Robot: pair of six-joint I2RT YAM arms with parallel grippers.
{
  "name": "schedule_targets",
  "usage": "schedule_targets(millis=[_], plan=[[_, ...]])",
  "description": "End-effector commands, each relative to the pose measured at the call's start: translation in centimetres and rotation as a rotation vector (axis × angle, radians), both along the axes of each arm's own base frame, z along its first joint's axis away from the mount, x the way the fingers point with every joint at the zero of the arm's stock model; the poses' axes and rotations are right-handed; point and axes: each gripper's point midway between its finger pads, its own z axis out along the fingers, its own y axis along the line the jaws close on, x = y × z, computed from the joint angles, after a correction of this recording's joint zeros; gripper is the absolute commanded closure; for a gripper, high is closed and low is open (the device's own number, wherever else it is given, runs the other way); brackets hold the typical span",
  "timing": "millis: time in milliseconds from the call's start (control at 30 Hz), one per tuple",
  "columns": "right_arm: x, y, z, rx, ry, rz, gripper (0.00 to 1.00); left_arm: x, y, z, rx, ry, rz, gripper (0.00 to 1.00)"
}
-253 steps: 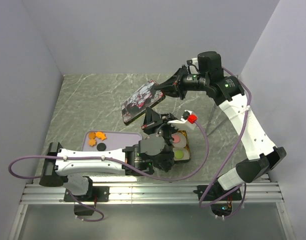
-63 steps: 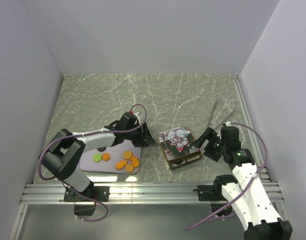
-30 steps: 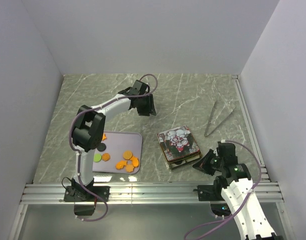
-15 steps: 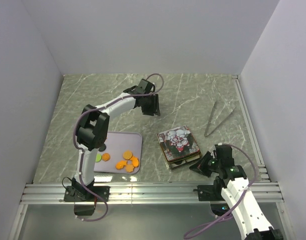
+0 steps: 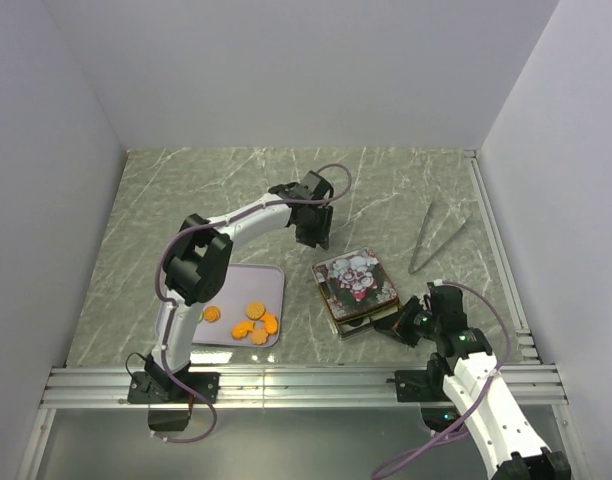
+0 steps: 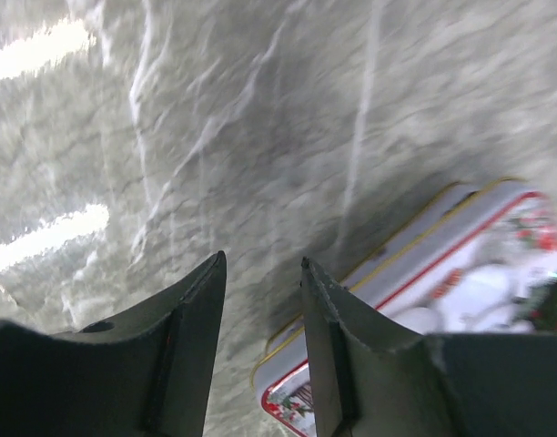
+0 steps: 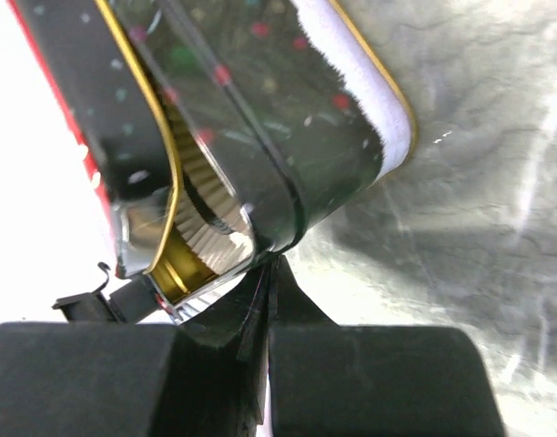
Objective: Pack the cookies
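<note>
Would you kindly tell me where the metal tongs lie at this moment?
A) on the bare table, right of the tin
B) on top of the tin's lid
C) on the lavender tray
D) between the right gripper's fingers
A: the tongs lie flat on the marble table, to the right of the tin and apart from it.

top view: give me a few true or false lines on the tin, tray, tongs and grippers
1. The tin has its lid on. True.
2. Orange cookies lie on the tray. True.
3. The right gripper holds the tongs. False: they lie on the table, apart from it.
4. The left gripper grips a cookie. False: it is open and empty, beside the tin.
</note>
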Motion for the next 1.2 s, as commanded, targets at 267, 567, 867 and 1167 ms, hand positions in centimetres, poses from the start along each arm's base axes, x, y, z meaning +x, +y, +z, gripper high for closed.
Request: schedule_targets(millis=[267,567,867,1167], plan=[[1.0,2.0,1.1,0.067,-0.066,0.025,1.00,-3.3,-0.2,-1.1,0.130,0.020,-0.012,0.57],[1.9,3.1,1.5,0.057,-0.076,0.057,1.00,-3.9,0.3,0.0,0.133,0.003,-0.024,0.58],[2.7,3.2,1.5,0.025,-0.072,0.047,1.00,-5.0,-0.1,1.1,0.129,-0.033,-0.085,0.59],[3.6,3.2,1.7,0.004,-0.076,0.033,1.00,-7.0,-0.4,0.7,0.135,-0.032,-0.126,0.58]])
